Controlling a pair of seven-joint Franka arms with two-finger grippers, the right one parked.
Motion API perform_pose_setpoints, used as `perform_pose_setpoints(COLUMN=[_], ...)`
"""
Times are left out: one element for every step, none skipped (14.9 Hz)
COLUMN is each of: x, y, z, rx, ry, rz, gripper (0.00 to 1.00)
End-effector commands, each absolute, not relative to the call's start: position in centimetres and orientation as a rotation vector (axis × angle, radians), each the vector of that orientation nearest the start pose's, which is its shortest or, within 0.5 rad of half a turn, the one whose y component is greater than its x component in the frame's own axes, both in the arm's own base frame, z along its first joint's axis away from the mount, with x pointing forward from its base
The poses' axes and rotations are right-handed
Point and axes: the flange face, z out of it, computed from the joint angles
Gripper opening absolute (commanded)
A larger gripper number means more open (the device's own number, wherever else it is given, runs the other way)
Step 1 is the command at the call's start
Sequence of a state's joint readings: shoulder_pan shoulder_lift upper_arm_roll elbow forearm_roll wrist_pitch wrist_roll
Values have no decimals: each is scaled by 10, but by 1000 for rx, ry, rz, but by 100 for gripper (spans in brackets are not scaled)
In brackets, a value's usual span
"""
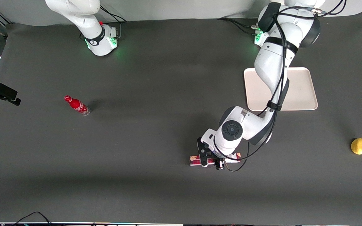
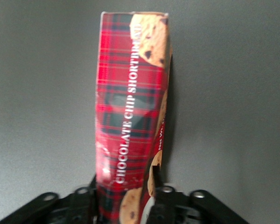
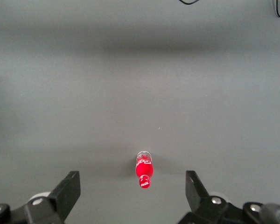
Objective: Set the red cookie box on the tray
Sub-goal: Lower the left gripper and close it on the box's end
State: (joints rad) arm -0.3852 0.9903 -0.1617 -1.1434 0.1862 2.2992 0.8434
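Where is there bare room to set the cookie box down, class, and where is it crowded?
The tray is bare apart from the working arm crossing above it. The mat between the red bottle and the red cookie box is open too. It is tight only around the gripper, which is down at the box. A lemon sits apart toward the working arm's end.

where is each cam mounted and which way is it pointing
Front view: high above the table, looking down; shows both arms, the tray, a lemon, and the gripper over the red cookie box.
Left wrist view: on the working arm's wrist, looking along the red cookie box; the gripper straddles it, a finger against one side.
Right wrist view: on the parked arm's wrist, facing down at the red bottle; its own fingers show.
Shared: front and left wrist both show the box; front and right wrist both show the bottle.
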Motion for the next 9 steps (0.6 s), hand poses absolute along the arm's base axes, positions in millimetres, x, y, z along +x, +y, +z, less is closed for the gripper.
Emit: perform_pose_setpoints(x=[696, 696, 695, 694, 695, 697, 697, 698, 700], y=[-373, -372, -370, -370, -363, -350, -338, -325, -304], z=[221, 223, 230, 240, 250, 264, 280, 300, 319], rx=[-2312, -2315, -2316, -2334, -2394, -2463, -2544, -2616, -2678], ry=[2014, 2012, 2007, 1990, 1935, 1861, 1785, 1701, 1612], rz=[-299, -299, -303, -313, -323, -326, -328, -337, -317], gripper=[0, 0, 0, 0, 0, 0, 0, 0, 0])
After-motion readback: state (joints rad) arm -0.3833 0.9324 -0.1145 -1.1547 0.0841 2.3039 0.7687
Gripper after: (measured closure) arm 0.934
